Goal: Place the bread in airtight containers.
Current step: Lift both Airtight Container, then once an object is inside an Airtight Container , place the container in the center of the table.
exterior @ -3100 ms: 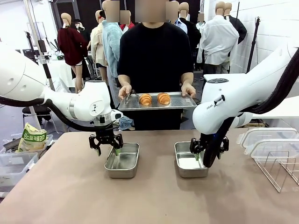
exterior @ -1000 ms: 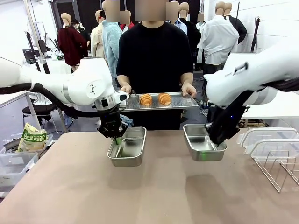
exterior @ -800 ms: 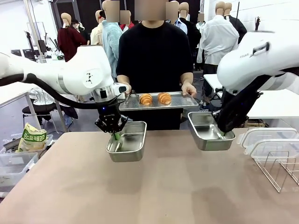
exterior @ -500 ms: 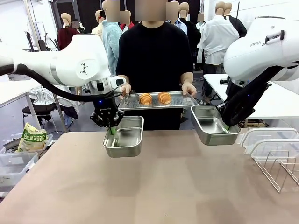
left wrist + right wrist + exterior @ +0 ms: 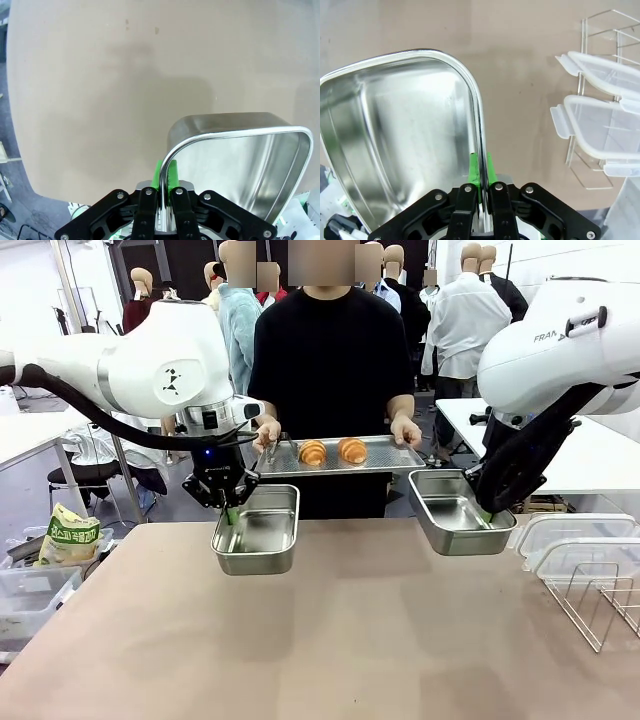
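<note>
The left tool (image 5: pixel 166 169) is closed tightly on the thin rolled rim of the left tub (image 5: pixel 257 531), a shiny steel box with rounded corners. It hangs above the tan bench (image 5: pixel 320 650), just below the left end of the tray (image 5: pixel 385 454). The right tool (image 5: pixel 481 162) grips the right tub (image 5: pixel 460 512) in the same way, below the tray's right end. Two glossy, ridged croissants (image 5: pixel 312 452) lie side by side on this flat metal tray. Clear plastic lids (image 5: pixel 575 540) lie lower, far right of it. The right arm shows the letters "FRAN".
</note>
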Tool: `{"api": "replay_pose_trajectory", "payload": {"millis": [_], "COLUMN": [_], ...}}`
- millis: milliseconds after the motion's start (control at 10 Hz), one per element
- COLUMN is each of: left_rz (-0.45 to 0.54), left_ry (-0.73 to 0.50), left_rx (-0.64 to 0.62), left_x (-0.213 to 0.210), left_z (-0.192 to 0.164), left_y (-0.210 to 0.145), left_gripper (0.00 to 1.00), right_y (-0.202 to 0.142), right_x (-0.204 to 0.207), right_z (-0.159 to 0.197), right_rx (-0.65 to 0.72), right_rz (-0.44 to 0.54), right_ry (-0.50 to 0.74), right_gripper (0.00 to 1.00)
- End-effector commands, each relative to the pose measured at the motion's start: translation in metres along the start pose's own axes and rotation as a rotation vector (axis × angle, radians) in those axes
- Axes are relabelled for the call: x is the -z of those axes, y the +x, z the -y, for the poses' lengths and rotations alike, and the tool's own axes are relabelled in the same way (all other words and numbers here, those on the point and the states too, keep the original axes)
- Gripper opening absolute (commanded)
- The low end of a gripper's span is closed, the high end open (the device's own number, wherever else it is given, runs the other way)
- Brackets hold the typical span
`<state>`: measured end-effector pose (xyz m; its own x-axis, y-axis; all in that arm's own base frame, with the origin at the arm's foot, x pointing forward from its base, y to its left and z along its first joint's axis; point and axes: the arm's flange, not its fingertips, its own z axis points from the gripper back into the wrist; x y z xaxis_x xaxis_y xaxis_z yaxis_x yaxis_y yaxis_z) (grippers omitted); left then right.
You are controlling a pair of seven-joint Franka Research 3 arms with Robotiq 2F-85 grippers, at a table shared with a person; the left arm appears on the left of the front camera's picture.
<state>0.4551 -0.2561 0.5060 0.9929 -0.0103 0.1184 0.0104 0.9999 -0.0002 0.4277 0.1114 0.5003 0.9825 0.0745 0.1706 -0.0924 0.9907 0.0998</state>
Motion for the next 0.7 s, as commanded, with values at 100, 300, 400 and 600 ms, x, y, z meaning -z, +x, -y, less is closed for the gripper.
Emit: {"api": "replay_pose_trajectory", "payload": {"millis": [100,300,400,600], "left_rz": [-0.001,-0.001,-0.001,-0.001], "left_ry": [-0.009,-0.009,-0.009,-0.009], "left_rx": [0.003,0.003,0.003,0.003], "left_x": [-0.0018,-0.0018,-0.0018,-0.0018], "left_z": [0.0013,0.0013,0.0013,0.0013], "left_y": [0.0007,0.0007,0.0007,0.0007], "left_gripper": [0.00,0.00,0.00,0.00], "right_y": [-0.0003,-0.0003,-0.0003,-0.0003], "right_x": [-0.0049,-0.0049,-0.0049,-0.0049], "right_z": [0.0012,0.0012,0.0012,0.0012], "right_rx": [0.003,0.003,0.003,0.003], "right_rz": [0.012,0.012,0.012,0.012], "right_ry": [0.001,0.001,0.001,0.001], "right_gripper": [0.00,0.00,0.00,0.00]}}
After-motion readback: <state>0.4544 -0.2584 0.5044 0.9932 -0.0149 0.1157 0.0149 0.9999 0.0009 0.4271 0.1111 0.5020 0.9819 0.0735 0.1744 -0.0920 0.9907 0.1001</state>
